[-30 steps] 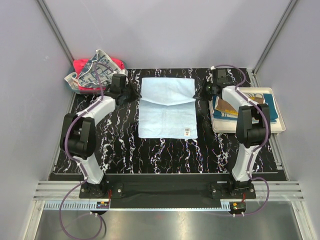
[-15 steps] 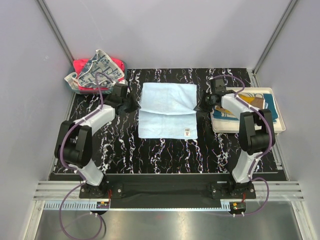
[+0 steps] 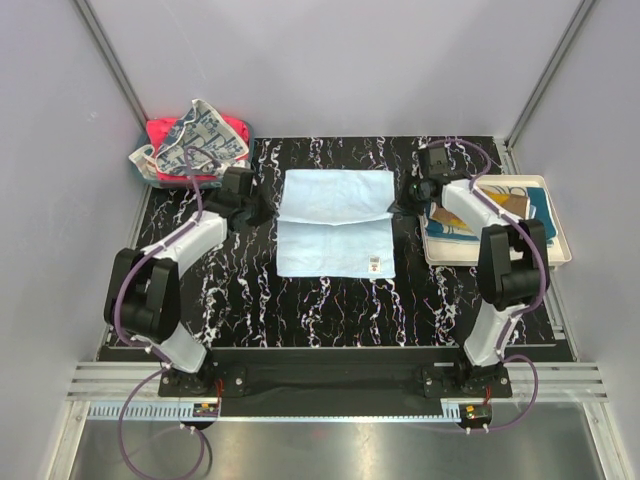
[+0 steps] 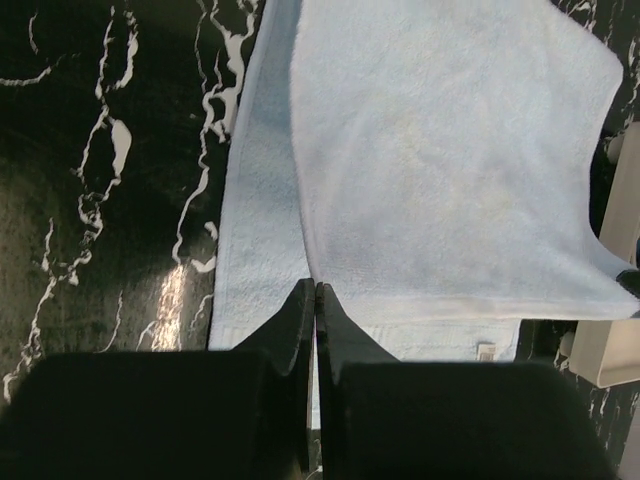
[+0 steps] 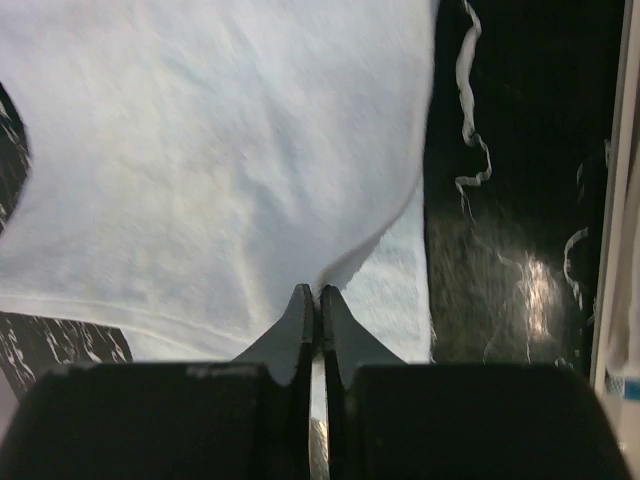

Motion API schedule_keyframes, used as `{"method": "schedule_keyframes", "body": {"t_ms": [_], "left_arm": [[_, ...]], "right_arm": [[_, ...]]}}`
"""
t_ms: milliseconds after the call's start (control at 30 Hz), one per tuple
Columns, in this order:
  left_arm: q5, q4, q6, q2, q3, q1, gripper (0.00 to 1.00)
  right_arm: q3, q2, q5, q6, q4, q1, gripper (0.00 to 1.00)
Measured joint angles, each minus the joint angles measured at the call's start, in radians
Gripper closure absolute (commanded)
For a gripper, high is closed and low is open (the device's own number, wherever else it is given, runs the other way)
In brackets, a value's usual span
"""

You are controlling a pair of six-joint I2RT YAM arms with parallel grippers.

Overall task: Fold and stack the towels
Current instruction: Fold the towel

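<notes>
Two grippers, both pinched tight on cloth, we note: left gripper (image 4: 312,292) clamps left edge of light blue towel (image 3: 335,235), right gripper (image 5: 318,296) its right edge. Towel mid black marbled table (image 3: 240,290), far half lapped over near half. Crumpled towels (image 3: 190,145) heaped far left; folded towels (image 3: 545,206) in cream tray (image 3: 500,262) right.

Black marbled table (image 3: 240,290): blue towel (image 3: 333,235), tray (image 3: 555,258)

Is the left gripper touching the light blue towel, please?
Touching: the left wrist view shows the left gripper pinching the light blue towel at its edge.
</notes>
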Motion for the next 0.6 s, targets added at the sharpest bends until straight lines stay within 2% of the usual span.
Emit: {"method": "schedule_keyframes", "body": {"t_ms": [100, 233, 400, 467, 533, 600], "left_arm": [[0.000, -0.017, 0.000, 0.075, 0.117, 0.001, 1.00], [-0.008, -0.021, 0.006, 0.191, 0.320, 0.004, 1.00], [-0.020, -0.048, 0.050, 0.408, 0.777, 0.030, 1.00], [-0.021, -0.054, 0.065, 0.484, 0.957, 0.047, 1.00], [-0.024, -0.037, 0.080, 0.533, 1.097, 0.068, 1.00], [-0.023, -0.017, 0.090, 0.537, 1.147, 0.083, 1.00]], "right_arm": [[0.154, 0.077, 0.017, -0.001, -0.043, 0.000, 1.00], [0.461, 0.228, 0.042, -0.008, -0.096, 0.000, 1.00], [1.147, 0.542, 0.096, -0.028, -0.209, -0.012, 1.00], [1.323, 0.611, 0.108, -0.028, -0.201, -0.024, 1.00], [1.340, 0.603, 0.122, -0.027, -0.163, -0.043, 1.00], [1.265, 0.554, 0.135, -0.027, -0.094, -0.061, 1.00]]}}
